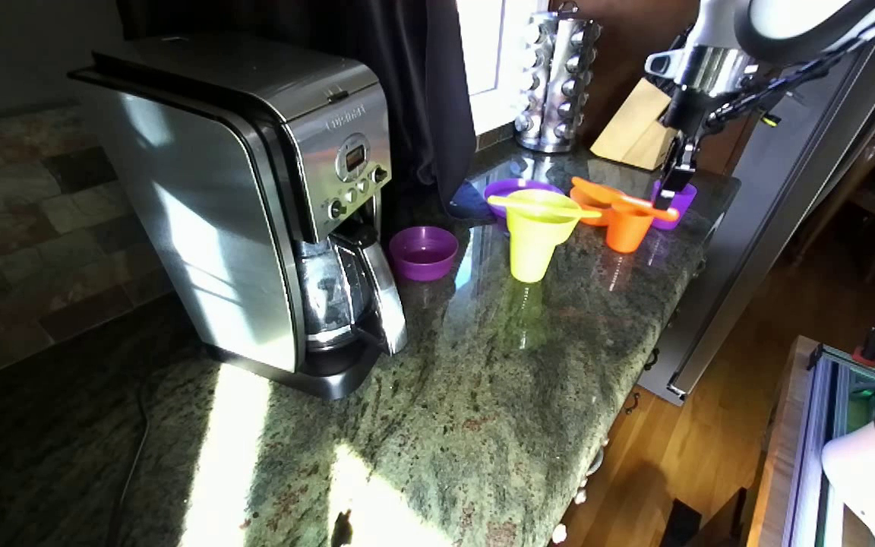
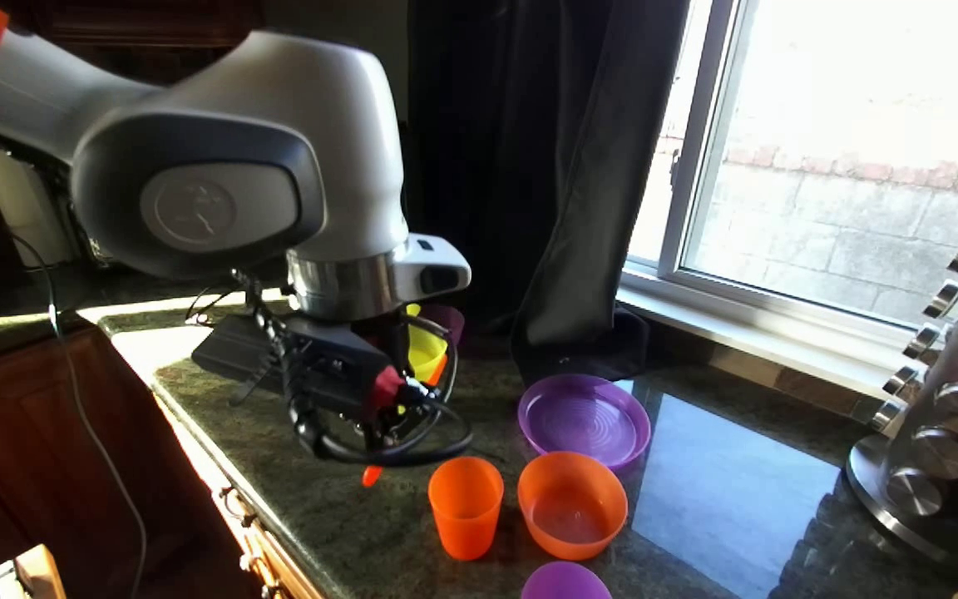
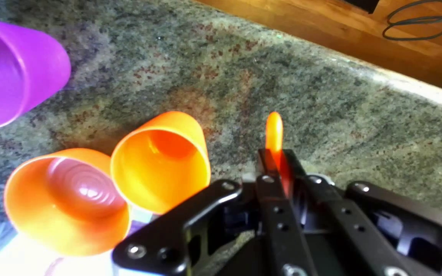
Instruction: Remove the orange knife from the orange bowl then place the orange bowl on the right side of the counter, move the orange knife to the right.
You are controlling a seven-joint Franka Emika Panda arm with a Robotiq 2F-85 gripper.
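Observation:
The orange knife (image 1: 597, 191) is held between the fingertips of my gripper (image 3: 276, 155), which is shut on it. One end of the knife (image 3: 274, 130) sticks out past the fingertips in the wrist view, over the counter. The knife is outside the orange bowl (image 2: 572, 506). The bowl stands on the counter and looks empty in the wrist view (image 3: 67, 202). An orange cup (image 2: 466, 508) stands beside the bowl, between it and my gripper in the wrist view. The knife's middle is hidden by the fingers.
A purple plate (image 2: 585, 420) lies behind the orange bowl. A purple cup (image 3: 21, 73) stands near the bowl. A yellow cup (image 1: 530, 251) with a yellow knife across its top, a purple bowl (image 1: 424, 253) and a coffee maker (image 1: 255, 213) stand further along. The counter edge (image 3: 343, 61) is close.

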